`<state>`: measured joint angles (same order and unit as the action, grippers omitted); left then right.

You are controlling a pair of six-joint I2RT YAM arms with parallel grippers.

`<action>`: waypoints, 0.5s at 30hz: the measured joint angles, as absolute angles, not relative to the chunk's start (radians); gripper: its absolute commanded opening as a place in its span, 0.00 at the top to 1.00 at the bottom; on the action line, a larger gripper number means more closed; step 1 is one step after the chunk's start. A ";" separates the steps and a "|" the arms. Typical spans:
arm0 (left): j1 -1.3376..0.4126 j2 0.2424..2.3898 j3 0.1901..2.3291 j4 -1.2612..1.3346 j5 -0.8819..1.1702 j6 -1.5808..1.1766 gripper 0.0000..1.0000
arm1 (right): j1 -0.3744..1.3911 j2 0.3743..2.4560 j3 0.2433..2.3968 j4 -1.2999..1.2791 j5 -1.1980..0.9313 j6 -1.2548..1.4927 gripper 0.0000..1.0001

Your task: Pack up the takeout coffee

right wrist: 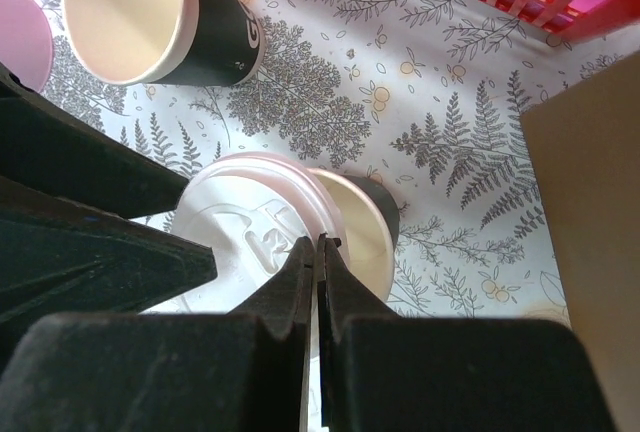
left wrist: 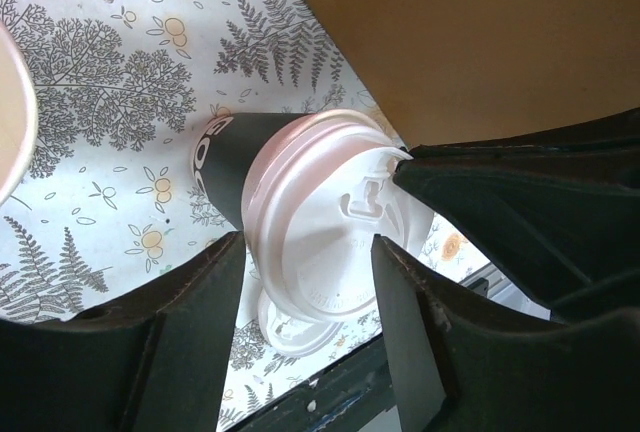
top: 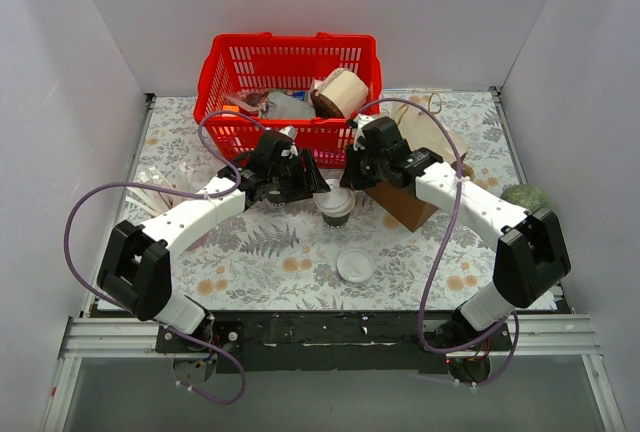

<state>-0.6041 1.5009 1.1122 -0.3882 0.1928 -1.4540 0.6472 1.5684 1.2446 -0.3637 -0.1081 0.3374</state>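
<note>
Left end effector (left wrist: 308, 244): fingers apart, flanking the takeout coffee (top: 335, 207). Right end effector (right wrist: 318, 244): fingers pressed together at the coffee's white lid (right wrist: 240, 232), which sits askew with the cream inside showing. Floral surface (top: 260, 262): coffee stands mid-surface. Red basket (top: 290, 62): rear. Brown bag (top: 420, 202): just beside the coffee. Lidless cup (right wrist: 150, 12): upright. Loose lid (top: 354, 266): nearer the front.

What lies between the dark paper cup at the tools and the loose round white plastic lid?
Top view: only bare floral tablecloth separates the dark paper cup from the loose white plastic lid.
</note>
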 measured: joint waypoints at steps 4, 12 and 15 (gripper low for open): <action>-0.604 1.485 1.113 -0.388 0.192 -1.455 0.42 | 0.636 1.530 1.221 -0.362 -0.099 0.362 0.99; -0.604 1.485 1.112 -0.389 0.191 -1.455 0.42 | 0.609 1.515 1.183 -0.345 -0.093 0.383 0.99; -0.604 1.485 1.112 -0.389 0.191 -1.455 0.41 | 0.601 1.517 1.159 -0.333 -0.109 0.394 0.99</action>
<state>-0.6041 1.4845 1.1122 -0.3889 0.1905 -1.4551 0.6010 1.5169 1.1587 -0.3332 -0.1089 0.3939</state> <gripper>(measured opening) 0.582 0.032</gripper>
